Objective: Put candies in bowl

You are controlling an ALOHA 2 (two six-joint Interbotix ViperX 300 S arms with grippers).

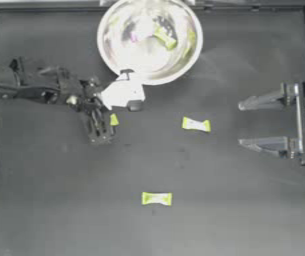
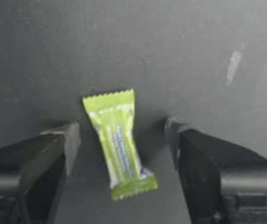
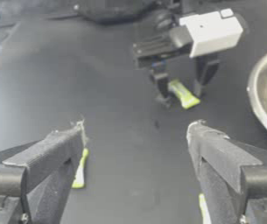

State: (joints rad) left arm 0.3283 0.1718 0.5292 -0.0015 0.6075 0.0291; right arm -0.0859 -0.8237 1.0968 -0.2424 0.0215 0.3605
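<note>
Just below the bowl [image 1: 149, 42], left gripper [image 1: 105, 120] hangs spread over a yellow-green candy [image 2: 119, 144] lying flat on the table [image 1: 54, 200] between its jaws, long axis along the gap; right gripper [image 1: 248, 124] parked wide at right, farther off

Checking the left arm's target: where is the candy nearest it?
Top view: candy lies on the table between the left gripper's open jaws, below the bowl.
</note>
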